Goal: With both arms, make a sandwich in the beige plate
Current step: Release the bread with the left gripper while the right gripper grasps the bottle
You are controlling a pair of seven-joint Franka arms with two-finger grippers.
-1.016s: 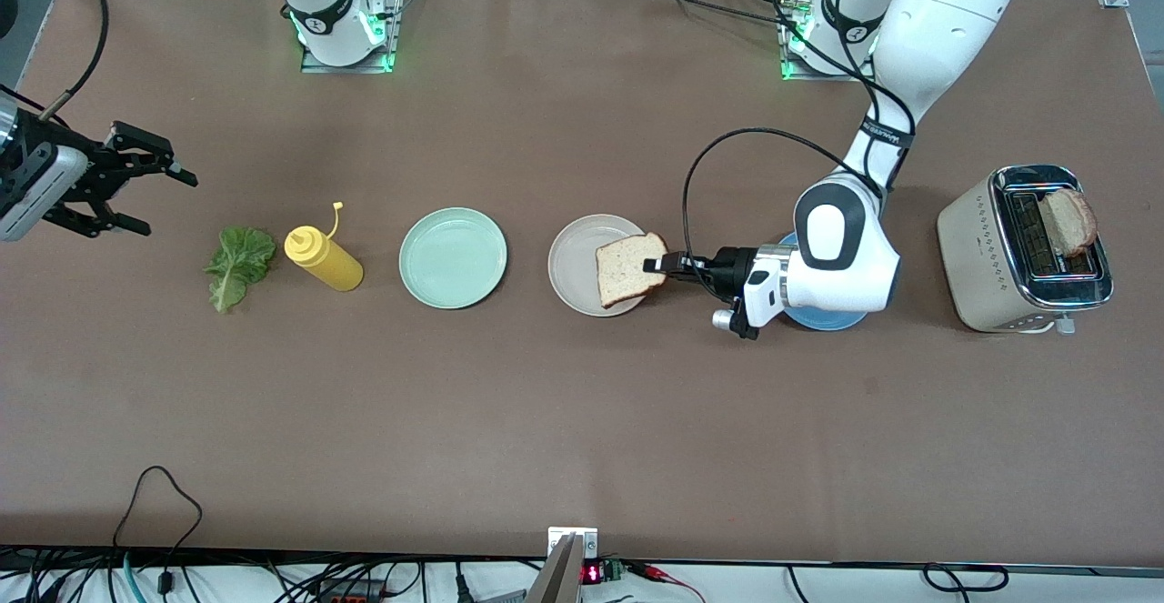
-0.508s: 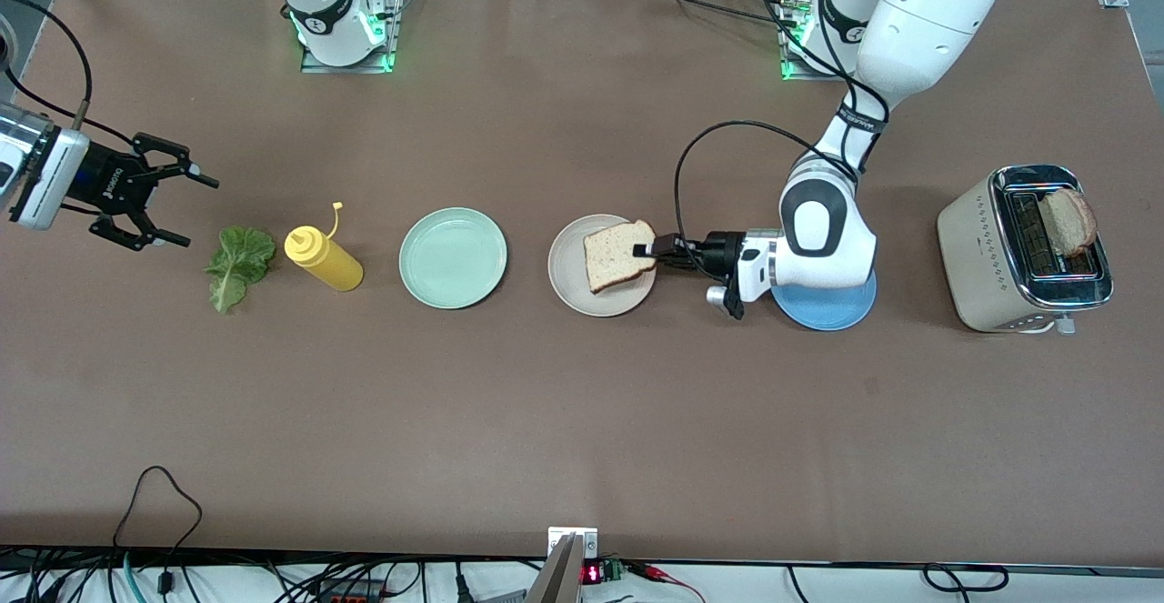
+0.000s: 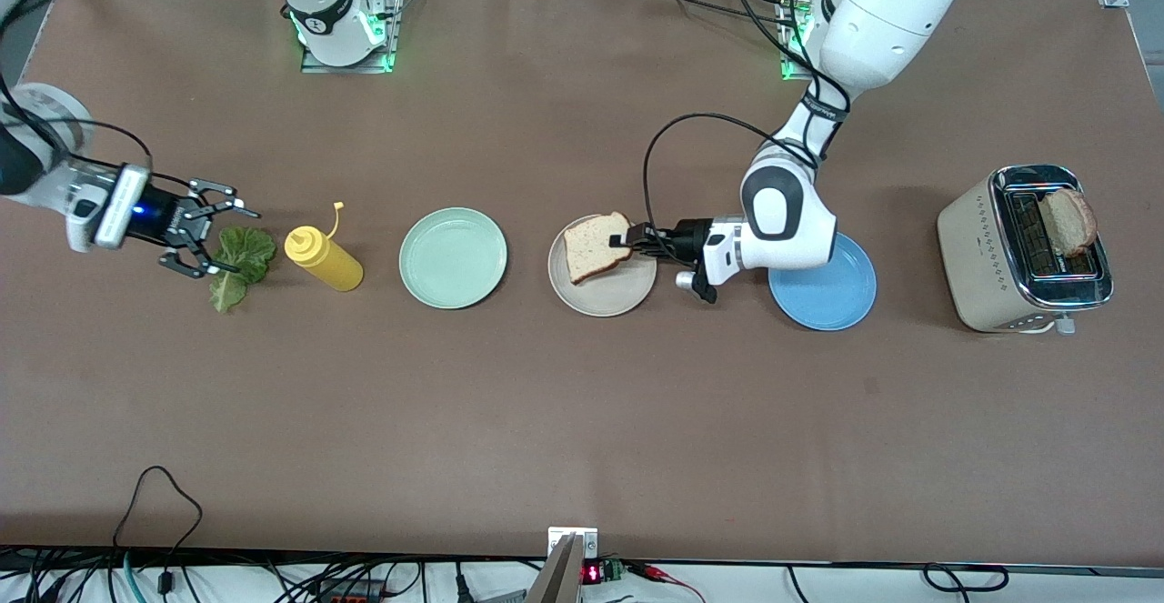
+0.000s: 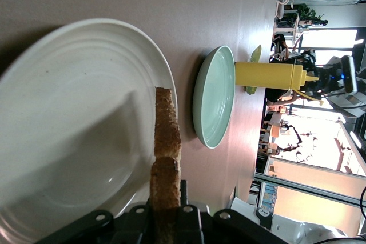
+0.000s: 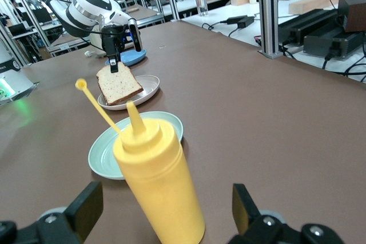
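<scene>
My left gripper (image 3: 626,241) is shut on a corner of a pale bread slice (image 3: 595,246), holding it tilted over the beige plate (image 3: 605,298). In the left wrist view the slice (image 4: 166,141) shows edge-on between the fingers, above the plate (image 4: 68,112). My right gripper (image 3: 216,237) is open, high over the edge of the green lettuce leaf (image 3: 240,259) at the right arm's end of the table. A second bread slice (image 3: 1069,219) stands in the toaster (image 3: 978,253). The right wrist view shows the open fingers (image 5: 86,204) facing the yellow bottle (image 5: 160,187); the lettuce is hidden there.
A yellow squeeze bottle (image 3: 324,259) stands beside the lettuce. A mint-green plate (image 3: 452,257) sits between the bottle and the beige plate. A blue plate (image 3: 832,286) lies under the left arm's wrist, toward the toaster.
The left gripper carried the bread slice further over the beige plate, toward the right arm's end. The right gripper came in and down from the table's end to well above the lettuce.
</scene>
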